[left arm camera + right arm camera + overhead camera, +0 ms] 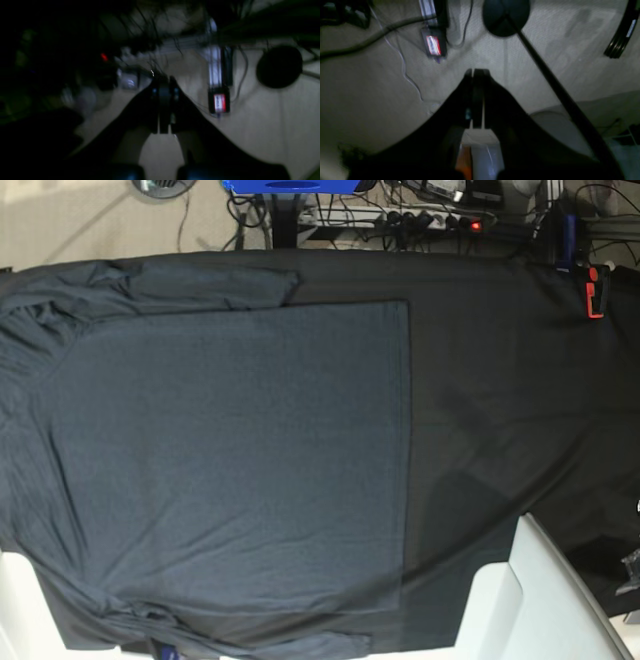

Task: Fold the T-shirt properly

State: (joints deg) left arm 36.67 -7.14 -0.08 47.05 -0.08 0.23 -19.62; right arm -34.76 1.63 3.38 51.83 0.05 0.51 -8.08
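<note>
The dark slate-grey T-shirt [230, 460] lies spread flat on the black table covering [520, 400] in the base view. Its collar end is at the left, its straight hem at the right, and one sleeve each at the top and bottom edges. Neither wrist view shows the shirt. My left gripper [163, 82] is shut with nothing between its fingers, over pale floor. My right gripper [476, 72] is also shut and empty over the floor. In the base view neither arm shows; white objects show at the bottom right [540, 600] and bottom left [20, 600].
A red clamp [594, 290] grips the table's far right edge. A power strip [440, 220] and cables lie on the floor behind. The right wrist view shows a round black stand base [506, 17], its slanting pole, and a red-labelled box [433, 45].
</note>
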